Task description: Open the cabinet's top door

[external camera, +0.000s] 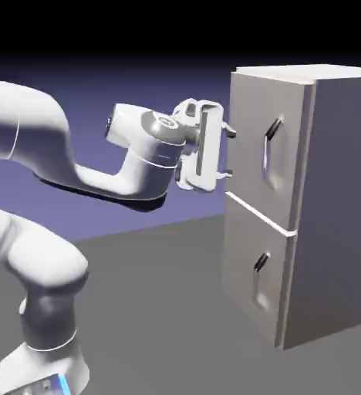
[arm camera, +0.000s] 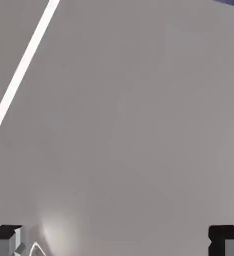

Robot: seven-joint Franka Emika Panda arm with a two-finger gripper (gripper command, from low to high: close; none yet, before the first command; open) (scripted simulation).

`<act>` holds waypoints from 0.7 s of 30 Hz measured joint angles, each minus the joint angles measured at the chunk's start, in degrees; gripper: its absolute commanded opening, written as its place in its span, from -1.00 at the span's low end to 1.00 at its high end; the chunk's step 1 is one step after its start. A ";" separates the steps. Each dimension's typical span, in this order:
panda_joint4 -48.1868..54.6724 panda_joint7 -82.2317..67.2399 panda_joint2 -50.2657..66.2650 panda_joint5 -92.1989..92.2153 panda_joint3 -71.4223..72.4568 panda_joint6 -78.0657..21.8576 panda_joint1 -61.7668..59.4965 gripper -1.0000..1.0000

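Observation:
The cabinet (external camera: 334,208) is a tall light-grey box at the exterior view's right. Its top door (external camera: 249,116) looks flush with the front, with a slim dark-and-silver handle (external camera: 271,139) over a recess. My gripper (external camera: 229,153) is open, its fingers one above the other, level with the handle and just off the door's left part. Nothing is between the fingers. In the hand view the top door (arm camera: 139,125) fills the picture, and the fingertips (arm camera: 4,240) stand far apart at the bottom corners, with my gripper (arm camera: 116,245) facing bare panel. The handle is not clearly in that view.
Below the top door sits the shorter lower door (external camera: 241,254) with its own small handle (external camera: 261,262). A bright seam (arm camera: 24,65) between the doors crosses the hand view's upper left. The grey table (external camera: 160,308) stretches between my base and the cabinet.

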 measured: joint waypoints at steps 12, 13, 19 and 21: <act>2.30 -9.75 -4.81 -29.90 -8.91 -1.60 7.14 0.00; 2.49 -10.56 -5.21 -32.39 -9.65 -1.73 7.73 0.00; 3.64 -15.43 -7.62 -47.34 -14.10 -2.53 11.30 0.00; 4.02 -17.06 -8.42 -52.33 -15.59 -2.80 12.49 0.00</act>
